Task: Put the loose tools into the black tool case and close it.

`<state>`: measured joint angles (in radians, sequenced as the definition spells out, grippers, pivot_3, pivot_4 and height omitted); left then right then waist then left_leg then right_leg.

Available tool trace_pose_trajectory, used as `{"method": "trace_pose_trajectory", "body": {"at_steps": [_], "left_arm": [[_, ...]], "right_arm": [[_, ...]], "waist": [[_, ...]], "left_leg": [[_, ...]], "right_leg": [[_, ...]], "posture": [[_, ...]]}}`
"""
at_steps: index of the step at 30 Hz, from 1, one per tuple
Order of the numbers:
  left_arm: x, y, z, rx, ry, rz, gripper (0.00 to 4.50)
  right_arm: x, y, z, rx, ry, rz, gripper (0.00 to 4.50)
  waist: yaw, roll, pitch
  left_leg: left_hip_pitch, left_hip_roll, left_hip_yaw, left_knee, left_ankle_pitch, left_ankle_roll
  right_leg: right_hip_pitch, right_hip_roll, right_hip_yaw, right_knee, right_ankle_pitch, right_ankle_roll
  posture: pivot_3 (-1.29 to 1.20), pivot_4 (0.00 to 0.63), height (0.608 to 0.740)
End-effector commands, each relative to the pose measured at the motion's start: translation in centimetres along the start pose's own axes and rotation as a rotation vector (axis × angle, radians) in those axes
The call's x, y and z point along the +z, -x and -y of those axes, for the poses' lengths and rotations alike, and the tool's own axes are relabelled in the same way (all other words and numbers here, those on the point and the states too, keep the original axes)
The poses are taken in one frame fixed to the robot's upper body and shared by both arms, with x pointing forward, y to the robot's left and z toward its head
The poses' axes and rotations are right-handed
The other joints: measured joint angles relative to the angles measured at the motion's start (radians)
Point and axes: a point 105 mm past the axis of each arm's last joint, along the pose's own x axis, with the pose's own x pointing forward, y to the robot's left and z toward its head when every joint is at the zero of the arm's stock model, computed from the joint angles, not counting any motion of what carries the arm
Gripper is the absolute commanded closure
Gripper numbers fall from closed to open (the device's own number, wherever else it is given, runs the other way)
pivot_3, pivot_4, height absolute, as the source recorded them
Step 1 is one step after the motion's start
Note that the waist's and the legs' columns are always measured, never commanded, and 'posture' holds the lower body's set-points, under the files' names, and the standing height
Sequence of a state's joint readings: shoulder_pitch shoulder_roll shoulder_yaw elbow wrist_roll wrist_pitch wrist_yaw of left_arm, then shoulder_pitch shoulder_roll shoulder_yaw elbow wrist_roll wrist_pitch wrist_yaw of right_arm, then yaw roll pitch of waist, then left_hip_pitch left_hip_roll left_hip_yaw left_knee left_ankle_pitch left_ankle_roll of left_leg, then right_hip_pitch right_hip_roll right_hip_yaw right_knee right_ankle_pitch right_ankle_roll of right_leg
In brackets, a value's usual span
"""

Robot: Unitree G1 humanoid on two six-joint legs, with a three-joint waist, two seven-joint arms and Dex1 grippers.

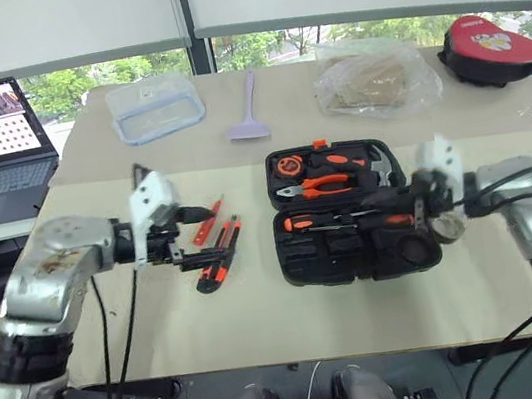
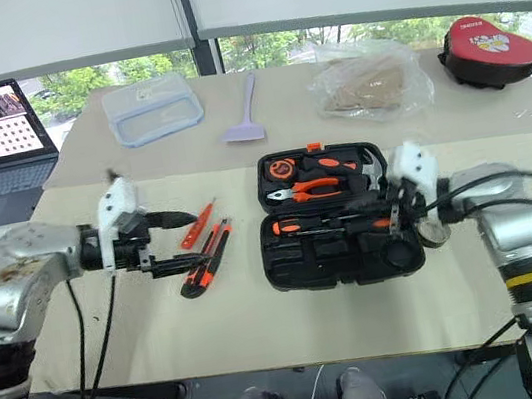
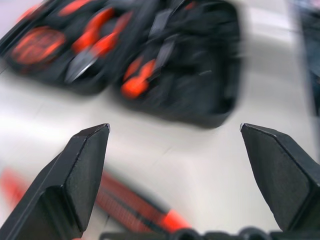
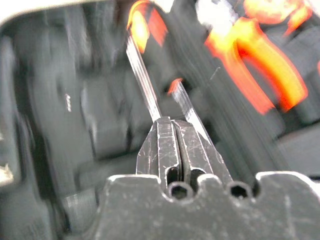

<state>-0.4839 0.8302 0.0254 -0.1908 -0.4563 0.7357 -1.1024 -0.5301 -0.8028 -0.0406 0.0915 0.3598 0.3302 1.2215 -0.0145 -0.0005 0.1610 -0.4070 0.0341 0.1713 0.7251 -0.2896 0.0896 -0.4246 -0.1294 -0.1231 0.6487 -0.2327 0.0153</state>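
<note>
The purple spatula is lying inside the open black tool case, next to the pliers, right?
Not quite. The purple spatula lies on the table beyond the black tool case, not in it, between the clear lidded container and the plastic bag. The case is open, and the pliers do sit inside it. The left eye view shows this.

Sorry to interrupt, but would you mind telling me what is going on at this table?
The robot is packing loose tools into the black tool case, which lies open on the table and already holds pliers and screwdrivers. The right claw is shut and sits over the case's front half. The left claw is open above the loose tools lying left of the case: a slim orange screwdriver and a black-and-orange utility knife. A tape roll sits beside the case's right edge.
</note>
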Motion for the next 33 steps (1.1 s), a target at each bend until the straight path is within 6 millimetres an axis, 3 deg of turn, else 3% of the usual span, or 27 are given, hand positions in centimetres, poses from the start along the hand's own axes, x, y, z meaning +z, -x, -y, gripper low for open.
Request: {"method": "trace_pose_trajectory", "body": {"at_steps": [1, 3, 7, 10, 12, 15, 19, 22, 27, 33], "left_arm": [[-1.5, 4.0, -1.4, 0.251, 0.066, -0.046, 0.0], [-3.8, 6.2, -1.4, 0.369, 0.154, -0.11, 0.0], [-5.5, 7.9, -0.5, 0.451, 0.228, -0.193, 0.0], [-6.5, 8.1, -0.6, 0.495, 0.307, -0.284, 0.0], [-5.0, 6.7, -2.1, 0.505, 0.296, -0.264, 0.0], [-3.4, 4.1, -3.9, 0.489, 0.266, -0.286, 0.0], [-2.9, 1.2, -4.9, 0.437, 0.272, -0.359, 0.0], [-2.4, -0.1, -5.7, 0.417, 0.252, -0.38, 0.0], [-1.2, -4.3, -7.7, 0.394, 0.208, -0.393, 0.0], [-3.5, -7.2, -8.4, 0.364, 0.177, -0.482, 0.0]], "right_arm": [[4.0, 1.4, -1.8, 0.044, -0.019, 0.115, 3.59], [5.3, 1.5, -3.4, 0.086, -0.014, 0.141, 2.97], [6.2, 1.2, -5.0, 0.094, -0.022, 0.165, 1.63], [6.5, 0.3, -6.8, 0.115, -0.026, 0.177, 0.53], [6.6, -0.3, -7.3, 0.098, -0.007, 0.178, 0.05], [6.6, -0.5, -7.3, 0.066, -0.002, 0.174, 0.05], [6.7, -0.9, -7.8, 0.055, 0.009, 0.17, 0.05], [6.7, -1.4, -8.1, 0.052, 0.008, 0.169, 0.05], [6.5, -2.4, -8.7, 0.035, 0.001, 0.182, 0.05], [6.3, -2.4, -9.0, 0.017, -0.011, 0.18, 0.05]], "waist": [[0.0, 0.0, 0.0], [0.001, -0.001, 0.0], [0.009, -0.001, 0.0], [0.027, -0.003, 0.0], [0.034, -0.003, 0.0], [0.048, -0.006, 0.0], [0.037, -0.006, 0.0], [0.022, -0.008, 0.001], [0.025, -0.009, 0.001], [0.024, -0.009, 0.001]], "left_leg": [[0.001, 0.0, 0.0, -0.001, 0.0, 0.0], [0.001, 0.0, -0.001, -0.003, 0.0, 0.0], [0.002, 0.0, -0.001, -0.004, 0.0, 0.0], [0.002, -0.001, -0.002, -0.004, -0.005, -0.008], [0.002, -0.002, -0.002, -0.005, -0.005, -0.009], [0.0, -0.004, -0.002, -0.004, -0.005, -0.01], [0.001, -0.005, 0.0, -0.005, 0.0, -0.002], [0.0, -0.005, 0.0, -0.006, 0.001, -0.003], [0.001, -0.004, -0.001, -0.008, 0.003, -0.005], [0.0, -0.005, -0.001, -0.008, 0.003, -0.005]], "right_leg": [[0.001, 0.0, 0.0, -0.001, 0.0, 0.0], [0.001, -0.001, 0.0, -0.002, 0.0, 0.0], [0.001, -0.003, 0.0, -0.002, 0.0, 0.0], [0.001, -0.005, 0.0, -0.003, 0.001, -0.001], [0.001, -0.005, 0.0, -0.002, 0.001, -0.001], [0.001, -0.002, 0.0, -0.002, 0.001, -0.001], [0.002, 0.0, 0.002, -0.002, 0.001, -0.001], [0.0, 0.002, 0.002, -0.002, 0.0, 0.0], [0.0, 0.004, 0.001, -0.002, -0.001, -0.001], [0.0, 0.003, 0.002, -0.003, -0.001, 0.0]], "posture": [[0.0, 0.15, 0.731], [0.0, 0.15, 0.731], [0.0, 0.15, 0.731], [0.0, 0.15, 0.731], [0.0, 0.15, 0.731], [0.0, 0.15, 0.731], [0.0, 0.15, 0.731], [0.0, 0.15, 0.731], [0.0, 0.15, 0.731], [0.0, 0.15, 0.731]]}}
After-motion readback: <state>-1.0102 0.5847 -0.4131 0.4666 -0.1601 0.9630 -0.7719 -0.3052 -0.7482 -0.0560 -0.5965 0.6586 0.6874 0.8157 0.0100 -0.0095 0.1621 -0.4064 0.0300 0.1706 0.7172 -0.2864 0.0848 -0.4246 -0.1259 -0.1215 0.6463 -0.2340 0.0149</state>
